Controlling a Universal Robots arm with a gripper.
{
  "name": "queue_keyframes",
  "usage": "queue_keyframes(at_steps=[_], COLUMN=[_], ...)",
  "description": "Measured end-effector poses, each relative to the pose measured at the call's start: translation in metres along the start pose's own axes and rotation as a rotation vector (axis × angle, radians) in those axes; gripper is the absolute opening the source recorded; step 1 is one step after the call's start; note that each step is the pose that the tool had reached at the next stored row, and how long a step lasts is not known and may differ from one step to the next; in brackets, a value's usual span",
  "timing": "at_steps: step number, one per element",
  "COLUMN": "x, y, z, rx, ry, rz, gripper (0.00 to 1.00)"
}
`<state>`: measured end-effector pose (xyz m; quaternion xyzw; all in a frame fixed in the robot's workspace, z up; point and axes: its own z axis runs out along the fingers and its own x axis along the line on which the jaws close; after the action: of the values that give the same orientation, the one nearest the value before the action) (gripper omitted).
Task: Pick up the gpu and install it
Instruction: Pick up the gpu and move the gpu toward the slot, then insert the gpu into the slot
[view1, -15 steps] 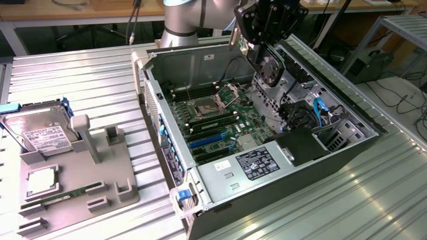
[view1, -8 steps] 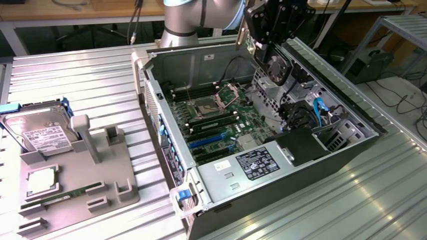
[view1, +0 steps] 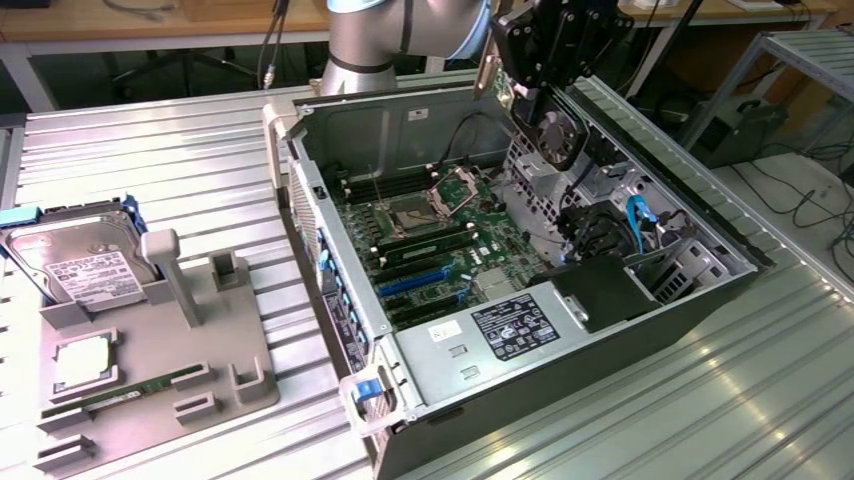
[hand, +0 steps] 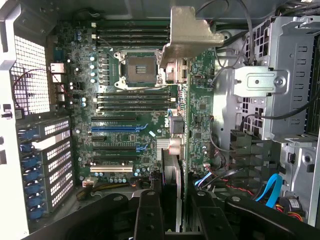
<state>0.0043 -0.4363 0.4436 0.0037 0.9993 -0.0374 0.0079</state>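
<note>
The gpu (hand: 196, 107) is clamped edge-on by the gripper (hand: 178, 212) (jaws narrow on it), held over the computer case (view1: 667, 325), roughly 1 o'clock from the motherboard (view1: 427, 235) in the exterior view.

Black gpu (view1: 561, 137), green motherboard (view1: 497, 238), blue slots (view1: 416, 281)

You see a dull silver metal bracket (hand: 192, 35) on the gpu (view1: 561, 138). The case (view1: 400, 130) is matt grey sheet metal; the table (view1: 160, 160) is ribbed satin metal.

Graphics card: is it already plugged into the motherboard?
No, the end effector holds the graphics card above the open computer case.
</note>
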Motion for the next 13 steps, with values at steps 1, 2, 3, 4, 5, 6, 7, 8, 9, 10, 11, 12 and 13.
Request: queue_keyframes(at_steps=[1,2,3,4,5,6,7,8,9,10,11,12,13], x=[0.0000,0.0000,0.0000,0.0000,0.0000,0.0000,0.0000,0.0000,0.0000,0.0000,0.0000,0.0000,0.0002], y=[0.0000,0.0000,0.0000,0.0000,0.0000,0.0000,0.0000,0.0000,0.0000,0.0000,0.0000,0.0000,0.0000], z=[0.0000,0.0000,0.0000,0.0000,0.0000,0.0000,0.0000,0.0000,0.0000,0.0000,0.0000,0.0000,0.0000], rx=[0.0000,0.0000,0.0000,0.0000,0.0000,0.0000,0.0000,0.0000,0.0000,0.0001,0.0000,-0.0001,-0.0003], ry=[0.0001,0.0000,0.0000,0.0000,0.0001,0.0000,0.0000,0.0001,0.0000,0.0000,0.0000,-0.0003,-0.0011], rz=[0.000,0.000,0.000,0.000,0.000,0.000,0.000,0.000,0.000,0.000,-0.001,-0.004,-0.015], gripper=[0.27,0.27,0.27,0.27,0.27,0.27,0.27,0.27,0.27,0.27,0.27,0.27,0.27])
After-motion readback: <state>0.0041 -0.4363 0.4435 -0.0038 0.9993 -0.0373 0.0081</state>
